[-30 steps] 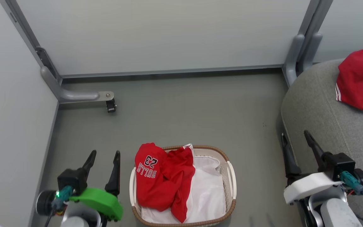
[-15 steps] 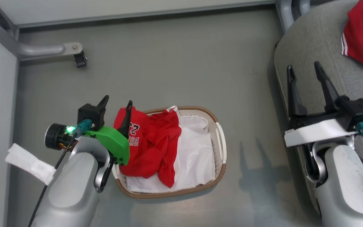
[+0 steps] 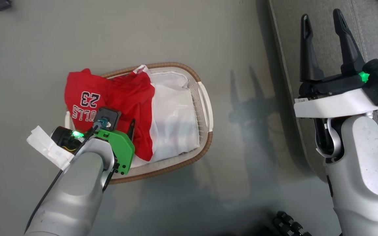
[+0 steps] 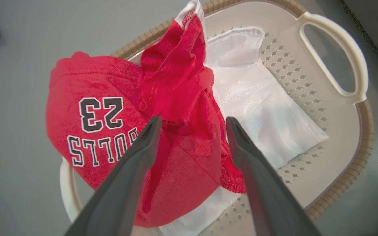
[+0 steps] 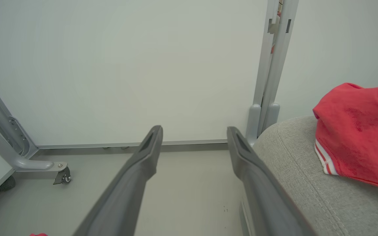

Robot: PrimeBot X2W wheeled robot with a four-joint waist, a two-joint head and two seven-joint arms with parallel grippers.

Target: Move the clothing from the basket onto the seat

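Now left tool (image 4: 193, 120) lower, over clothing (image 4: 185, 85)

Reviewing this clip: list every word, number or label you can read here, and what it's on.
"23": dark digits, upside down, on the red sports jersey draped over the oval white plastic basket.
"ULLS": next to it on the same jersey; the first letter is hidden by a finger of the left claw.
Small white tag at the red cloth's edge: too small to read.

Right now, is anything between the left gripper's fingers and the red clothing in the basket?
Nothing visible. The open left gripper hangs right above the clothing in the basket; the white liner lies beside the clothing, not over it.
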